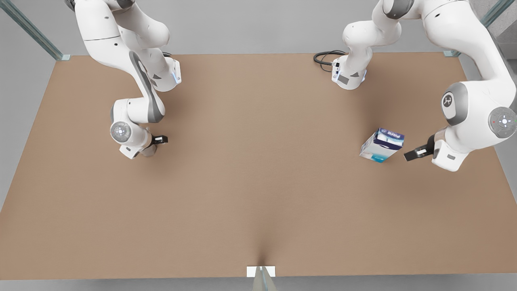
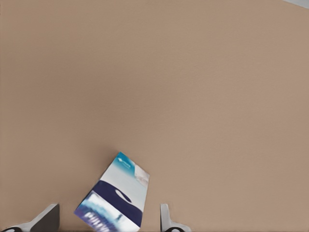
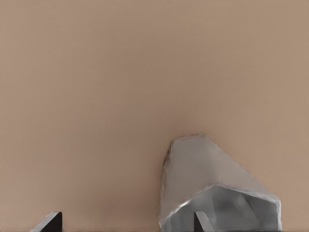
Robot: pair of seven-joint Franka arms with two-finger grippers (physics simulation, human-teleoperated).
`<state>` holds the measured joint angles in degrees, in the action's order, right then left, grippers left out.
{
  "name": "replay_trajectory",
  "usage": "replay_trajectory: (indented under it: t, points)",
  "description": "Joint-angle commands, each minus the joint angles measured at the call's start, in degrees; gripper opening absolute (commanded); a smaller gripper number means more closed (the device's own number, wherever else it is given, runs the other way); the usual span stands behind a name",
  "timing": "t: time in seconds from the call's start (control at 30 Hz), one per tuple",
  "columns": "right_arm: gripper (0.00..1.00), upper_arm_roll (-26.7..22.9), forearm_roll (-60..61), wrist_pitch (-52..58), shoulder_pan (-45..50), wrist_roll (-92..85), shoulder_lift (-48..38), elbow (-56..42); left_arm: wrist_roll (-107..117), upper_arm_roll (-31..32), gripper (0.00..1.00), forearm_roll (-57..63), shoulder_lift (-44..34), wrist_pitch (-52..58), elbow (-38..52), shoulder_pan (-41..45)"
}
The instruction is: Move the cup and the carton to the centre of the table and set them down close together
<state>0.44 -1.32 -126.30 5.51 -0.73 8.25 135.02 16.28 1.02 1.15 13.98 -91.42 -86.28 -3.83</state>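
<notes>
The carton (image 1: 381, 145), white and light blue with a navy top, sits tilted on the table (image 1: 258, 182) at the front view's right. My left gripper (image 1: 415, 154) hovers just beside it, open. In the left wrist view the carton (image 2: 116, 195) lies between the spread fingertips (image 2: 48, 218) of the left gripper (image 2: 107, 218). My right gripper (image 1: 159, 140) is at the front view's left, open. In the right wrist view the pale faceted cup (image 3: 207, 183) stands by one fingertip (image 3: 201, 221) of the right gripper (image 3: 124, 220), which overlaps its rim. The wrist hides the cup in the front view.
Both arm bases stand along the far edge, with a black cable (image 1: 325, 58) coiled near one. A small white bracket (image 1: 261, 271) sits at the near edge. Bare tabletop stretches between the two grippers.
</notes>
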Motion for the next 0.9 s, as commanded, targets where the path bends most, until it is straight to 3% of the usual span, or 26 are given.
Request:
replay_trajectory:
  t: [0.0, 0.23, 0.3, 0.33, 0.4, 0.5, 0.67, 0.87]
  points:
    - [1.00, 0.00, 0.00, 0.00, -0.06, -0.06, 0.18, -0.02, 0.07, -0.05, 1.00, 0.34, -0.01, 0.01, -0.38, 0.05]
    - [1.00, 0.00, -0.09, -2.99, -0.41, -0.06, 3.17, -0.20, 1.91, -3.21, 1.00, 0.34, -3.52, -9.48, -12.68, 1.46]
    - [0.59, 0.00, 0.00, -2.90, -0.50, 0.03, 3.79, -0.20, 3.58, -4.71, 1.00, 0.25, -4.40, -11.58, -15.67, 1.46]
    - [0.43, 0.00, -0.09, -2.73, -0.59, 0.03, 3.79, -0.20, 4.81, -4.80, 1.00, 0.17, -6.69, -17.21, -21.47, 1.46]
    - [0.24, 0.00, 0.00, -2.64, -0.76, 0.03, 3.96, -0.29, 14.20, -5.15, 1.00, 0.17, -7.22, -18.97, -23.14, 2.60]
    - [0.21, 0.00, -0.09, -2.46, -0.85, 0.03, 4.05, -0.64, 29.51, -5.94, 1.00, 0.17, -7.22, -20.03, -25.43, 3.48]
    - [0.21, 0.00, -0.09, -1.93, -1.20, -0.06, 4.05, -1.69, 30.48, -7.61, 1.00, 0.25, -12.40, -26.53, -34.13, 3.48]
    - [0.21, 0.00, -0.17, -1.23, -1.82, -0.76, 3.44, -4.59, 30.48, -8.66, 1.00, 0.25, -12.31, -29.34, -36.85, 3.48]
